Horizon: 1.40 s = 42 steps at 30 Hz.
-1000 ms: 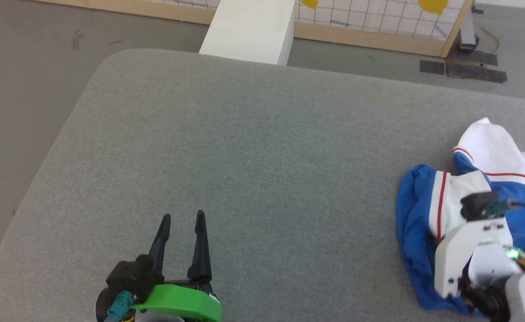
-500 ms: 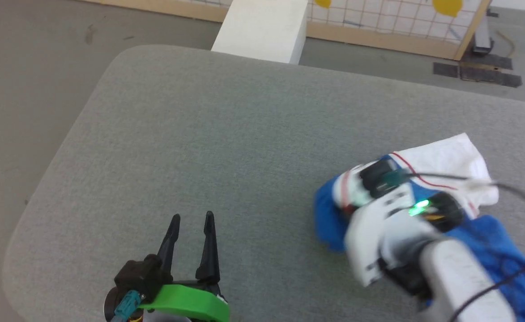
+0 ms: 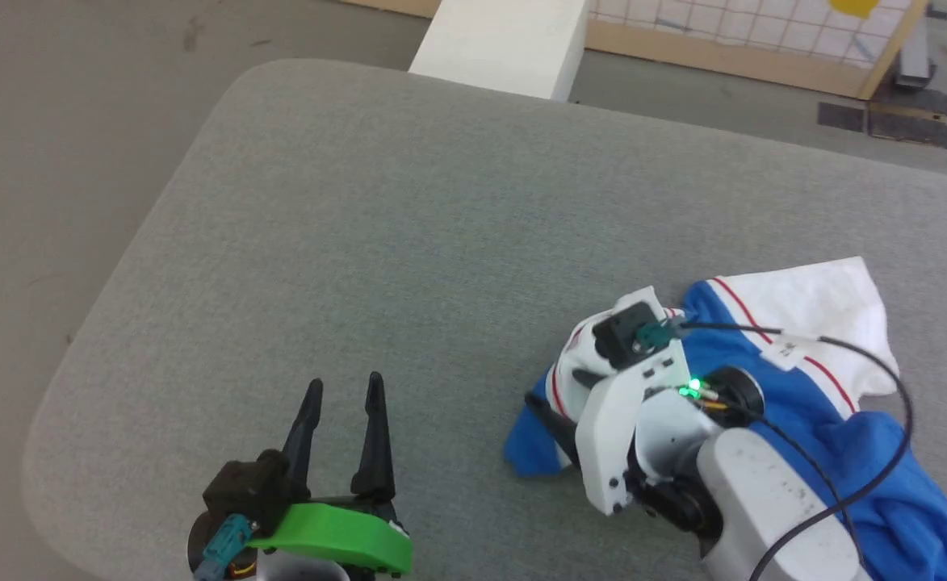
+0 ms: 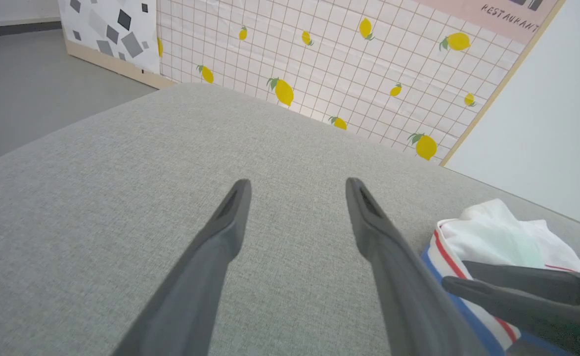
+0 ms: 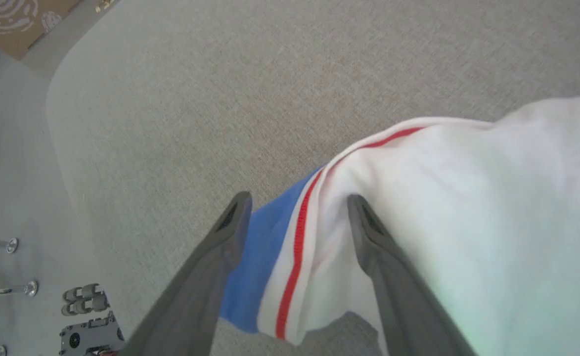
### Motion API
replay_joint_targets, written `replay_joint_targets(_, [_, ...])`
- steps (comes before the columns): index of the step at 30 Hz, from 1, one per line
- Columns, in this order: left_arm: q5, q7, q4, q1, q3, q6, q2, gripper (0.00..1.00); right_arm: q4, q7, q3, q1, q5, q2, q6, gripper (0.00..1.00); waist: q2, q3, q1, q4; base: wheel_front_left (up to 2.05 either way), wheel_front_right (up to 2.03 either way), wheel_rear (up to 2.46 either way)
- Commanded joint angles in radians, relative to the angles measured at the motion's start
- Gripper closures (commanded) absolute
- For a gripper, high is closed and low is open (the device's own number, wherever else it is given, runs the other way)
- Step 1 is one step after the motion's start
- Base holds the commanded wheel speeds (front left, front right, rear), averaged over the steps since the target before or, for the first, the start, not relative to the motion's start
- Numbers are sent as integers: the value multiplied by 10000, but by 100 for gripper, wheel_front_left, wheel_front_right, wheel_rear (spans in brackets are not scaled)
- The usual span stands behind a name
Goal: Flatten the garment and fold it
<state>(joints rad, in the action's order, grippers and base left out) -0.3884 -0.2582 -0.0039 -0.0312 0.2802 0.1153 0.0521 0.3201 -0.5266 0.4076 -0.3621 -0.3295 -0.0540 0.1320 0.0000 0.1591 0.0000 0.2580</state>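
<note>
Dark-fingered left end effector [image 3: 344, 382], green bracket [image 3: 336, 545], teal connector [image 3: 227, 542]; white right wrist [image 3: 610, 436], green light [image 3: 693, 386], black cable [image 3: 844, 345].

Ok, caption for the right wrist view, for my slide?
Right gripper, fingers spread, straddling the garment's red-striped white sleeve, grey table beyond.

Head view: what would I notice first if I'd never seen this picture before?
The bright blue and white garment lies crumpled at the right of the grey table. The right gripper is at its left edge, fingers spread with red-striped white cloth between them. The left gripper, on a green mount, sits open at the lower left.
</note>
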Motion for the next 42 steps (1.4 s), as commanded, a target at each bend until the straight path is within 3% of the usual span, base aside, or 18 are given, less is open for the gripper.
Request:
replay_joint_targets(1, [105,-36,28,-48,-63,6,-18,0,-255,55,-110,-125,-173,4,-13,0,0,-322,0,-397,0,0,0])
replay_joint_targets(5, [224,-36,52,-265,-234,-56,-18,0,-1386,-77,-783,277,-609,-104,-13,0,0,-666,0,-886,0,0,0])
replay_joint_targets(10, [406,-36,48,-487,-379,-177,-18,0,-3251,21,-2394,1285,-447,-393,-13,0,0,-854,0,-1374,0,0,0])
replay_joint_targets(18, [622,-36,-204,-714,-587,-422,-18,0,-5409,2107,-5377,3501,705,-111,-13,0,0,-794,0,-1858,0,0,0])
replay_joint_targets(22, [646,-36,-363,-932,-664,-616,-18,0,-5496,3614,-6280,4706,1083,19,-13,0,0,-838,0,-1997,0,0,0])
replay_joint_targets(31, [909,-36,-692,-1823,-971,-754,-19,0,-3751,6035,-6631,6431,-541,35,-13,0,0,-1052,0,-2325,0,0,0])
replay_joint_targets(36, [1403,-36,-734,-1665,-944,-712,-10,0,-3331,6455,-6423,6201,-673,36,-13,0,0,-990,0,-2405,0,0,0])
replay_joint_targets(42, [2015,916,-251,-520,-233,-1286,478,0,-3272,6455,-6321,5890,-626,36,-13,0,0,-774,0,-2316,0,0,0])
